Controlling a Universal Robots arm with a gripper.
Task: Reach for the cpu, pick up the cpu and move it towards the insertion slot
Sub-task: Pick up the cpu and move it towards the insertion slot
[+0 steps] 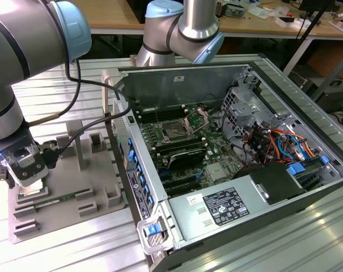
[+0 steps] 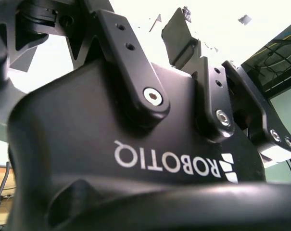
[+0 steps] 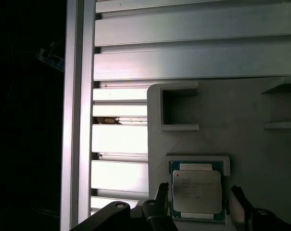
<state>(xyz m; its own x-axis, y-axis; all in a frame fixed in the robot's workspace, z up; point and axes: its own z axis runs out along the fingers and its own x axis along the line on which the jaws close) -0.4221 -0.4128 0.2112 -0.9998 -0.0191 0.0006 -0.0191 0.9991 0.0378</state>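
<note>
cpu (image 3: 196, 191): square, silvery top, flat in grey tray (image 3: 241, 120) recess.
insertion slot (image 1: 175, 133): dark square socket, silver frame, bracket apparently raised, on green board (image 1: 215, 144).

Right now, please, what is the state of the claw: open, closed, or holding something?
Claw: open, its fingers either side of the cpu, which lies in the grey tray.

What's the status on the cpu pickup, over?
Copy: gripper open, flanking the cpu. It sits in the grey tray, unlifted. Nothing in the way.
</note>
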